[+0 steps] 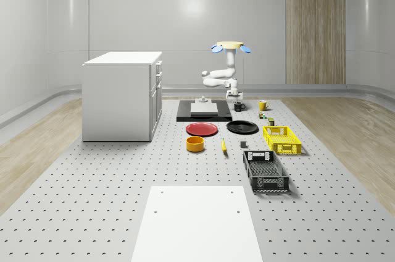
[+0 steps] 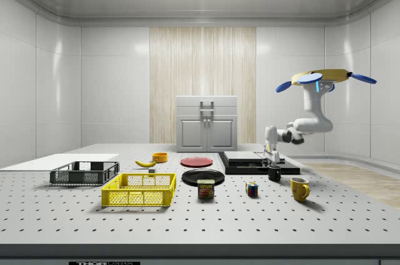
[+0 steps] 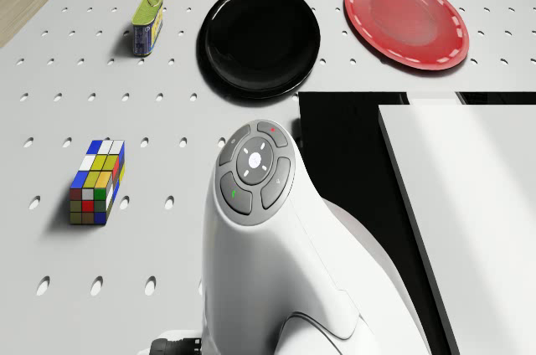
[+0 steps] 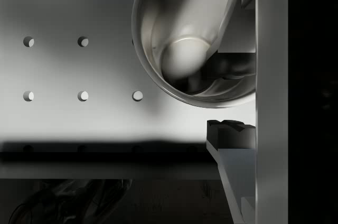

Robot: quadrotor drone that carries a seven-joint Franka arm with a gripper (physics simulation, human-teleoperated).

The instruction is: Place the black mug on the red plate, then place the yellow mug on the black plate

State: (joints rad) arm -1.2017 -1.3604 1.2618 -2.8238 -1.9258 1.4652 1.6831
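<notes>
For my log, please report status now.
Drone hovers beyond black slab. Claw open, straddling rim of black mug, mug on table. Red plate bare, path clear.

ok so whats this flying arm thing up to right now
The drone hovers above the far end of the perforated table, its arm reaching down so the tool sits at the black mug, one finger inside the rim and the other outside, with a gap to it. The mug stands on the table beside the black slab, not yet lifted. The red plate and black plate lie bare, and the yellow mug stands untouched on the table.
</notes>
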